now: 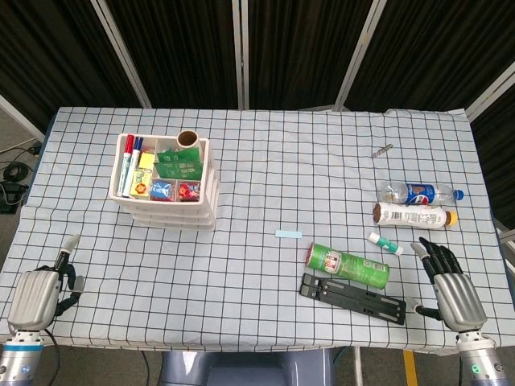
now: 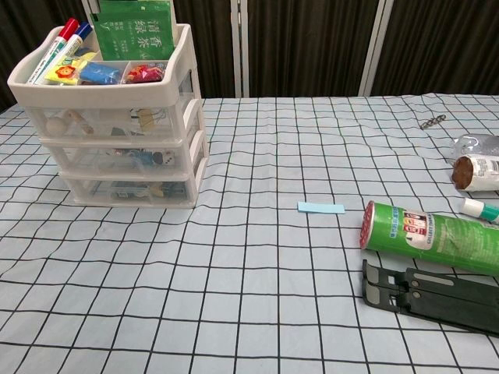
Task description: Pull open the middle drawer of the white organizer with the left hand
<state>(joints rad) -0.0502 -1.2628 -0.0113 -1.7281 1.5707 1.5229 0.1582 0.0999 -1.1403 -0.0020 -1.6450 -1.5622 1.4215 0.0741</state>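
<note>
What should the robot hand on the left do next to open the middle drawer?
Probably reach the left robot hand forward toward the white organizer. The hand sits at the near table edge, holding nothing, well apart from the organizer, and the middle drawer looks fully closed, so it must get close before it can pull.

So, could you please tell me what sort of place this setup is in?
Probably a robot test bench rather than a home: a table under a checked cloth, dark curtains behind it, and staged odds and ends such as a white organizer and a green can.
</note>
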